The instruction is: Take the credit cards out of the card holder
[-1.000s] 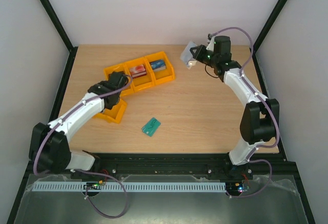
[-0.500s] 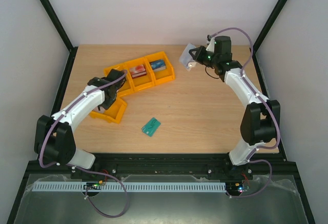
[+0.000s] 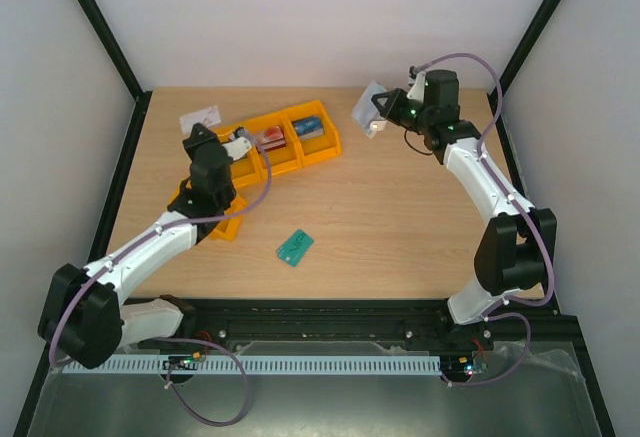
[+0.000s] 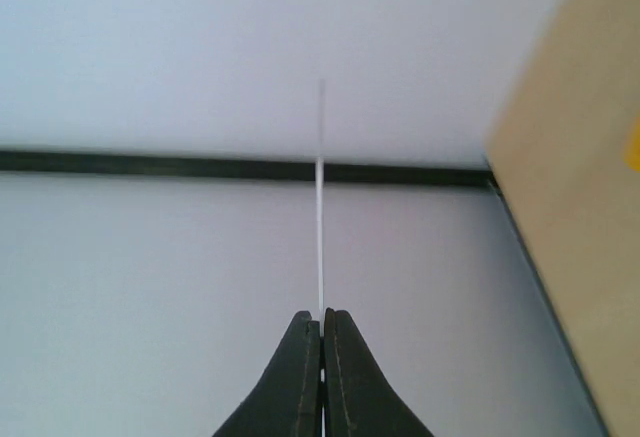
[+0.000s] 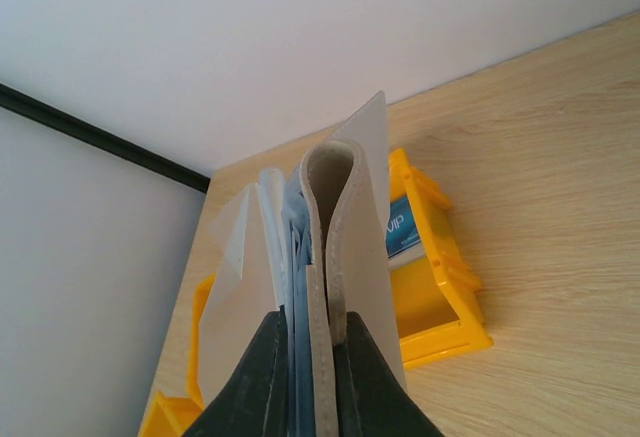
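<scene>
The left gripper [image 4: 321, 319] is closed on a pale credit card [image 4: 320, 207], seen edge-on and raised above the far-left counter [image 3: 400, 217]. The right gripper [image 5: 312, 325] clamps the card holder [image 5: 358, 212] aloft near the yellow bins [image 3: 300, 147].

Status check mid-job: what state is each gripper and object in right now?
left gripper: shut on the pale card, off the table
pale card: pinched by one edge, out of the holder
right gripper: shut on the holder
holder: held in the air, leaves fanned apart
green card: lying flat on the table, loose
bins: on the table, two compartments holding cards
</scene>
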You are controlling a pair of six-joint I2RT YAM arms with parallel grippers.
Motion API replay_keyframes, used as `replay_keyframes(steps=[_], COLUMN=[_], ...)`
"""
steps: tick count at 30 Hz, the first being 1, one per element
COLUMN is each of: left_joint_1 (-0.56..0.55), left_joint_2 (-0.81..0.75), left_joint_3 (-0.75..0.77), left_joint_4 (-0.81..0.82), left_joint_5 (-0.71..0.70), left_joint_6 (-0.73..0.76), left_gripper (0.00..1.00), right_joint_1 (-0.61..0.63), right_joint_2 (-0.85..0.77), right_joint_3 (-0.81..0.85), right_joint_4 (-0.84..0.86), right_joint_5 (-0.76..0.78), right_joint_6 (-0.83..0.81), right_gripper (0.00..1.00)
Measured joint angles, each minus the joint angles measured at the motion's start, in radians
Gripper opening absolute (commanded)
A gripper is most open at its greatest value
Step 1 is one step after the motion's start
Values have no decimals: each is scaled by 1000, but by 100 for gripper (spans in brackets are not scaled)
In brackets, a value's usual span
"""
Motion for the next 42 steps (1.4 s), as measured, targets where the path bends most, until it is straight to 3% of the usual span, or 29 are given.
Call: replay_keyframes(steps=[3, 7, 12, 16, 18, 19, 22, 24, 28, 34, 42], left_joint_1=[3, 3, 3, 2, 0, 3, 29, 58, 124, 232, 273], left_joint_2=[-21, -12, -12, -12, -8, 3, 101, 156, 200, 291, 338], left_joint_3=[-113, -124, -112, -109, -55, 17, 352, 494, 457, 354, 329], left_joint_4=[440, 742, 927, 905, 737, 564, -36, -361, -797, -1114, -1092], left_joint_5=[142, 278, 335, 280, 191, 146, 122, 158, 287, 456, 461], left_joint_6=[347, 584, 714, 695, 561, 432, -76, -403, -798, -1049, -1118], left_gripper=[2, 2, 2, 2, 2, 2, 2, 2, 2, 2, 2], right_joint_1=[0, 0, 0, 0, 0, 0, 0, 0, 0, 0, 0], right_joint_2=[0, 0, 0, 1, 2, 2, 3, 3, 3, 2, 2], right_joint_3=[-1, -1, -1, -1, -1, -1, -1, -1, -1, -16, -53], right_joint_4=[-10, -13, -14, -15, -15, -16, -16, -16, -16, -16, -33], right_joint_5=[-6, -16, -30, -35, -38, -39, -42, -43, -46, -46, -45], right_joint_6=[-8, -20, -30, -31, -31, -31, -31, -31, -31, -37, -46], right_gripper=[2, 2, 2, 2, 2, 2, 2, 2, 2, 2, 2])
